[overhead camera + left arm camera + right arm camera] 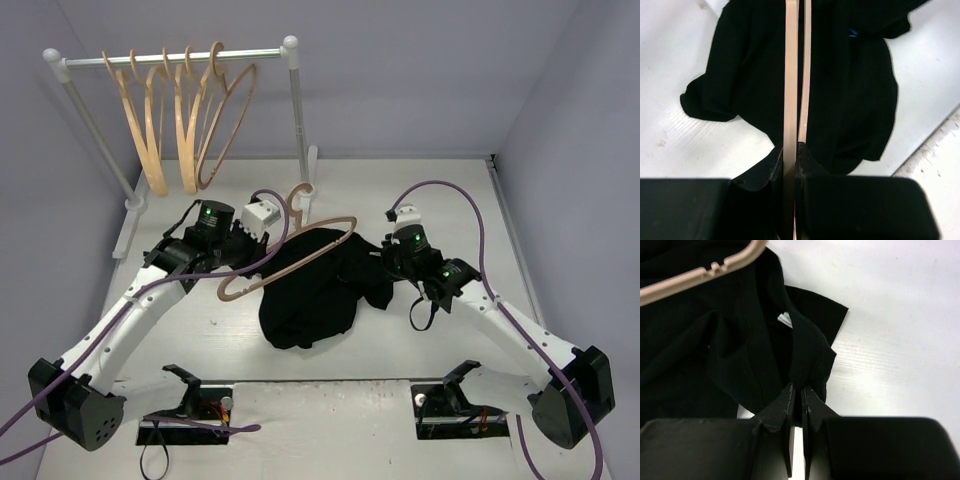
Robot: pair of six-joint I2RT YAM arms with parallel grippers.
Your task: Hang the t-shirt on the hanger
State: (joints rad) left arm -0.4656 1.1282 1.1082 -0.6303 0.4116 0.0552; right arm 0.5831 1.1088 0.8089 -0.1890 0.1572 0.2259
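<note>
Pale lilac walls (400, 80) close around a white worktop (430, 190), and at its far left corner a white rack (180, 58) carries several tan wooden hangers (150, 120) on its rail. The t-shirt (310, 290) lies crumpled in the middle of the worktop, between the two arms, with one sleeve spread toward the right arm. The left gripper (790, 157) is clenched on the hanger (791, 75); in the left wrist view the wooden bars run straight out from between its fingers, over the black cloth. From above, the hanger is tilted, with its hook toward the rack and its far shoulder over the upper edge of the t-shirt; whether the wood touches the cloth there I cannot tell. A tiny blue mark (853, 34) shows on the fabric beside the bars. The right gripper (797, 392) is closed on a raised fold of the t-shirt at its right side, near a small white label (785, 319). One curved end of the hanger passes over the cloth at the top of the right wrist view.
</note>
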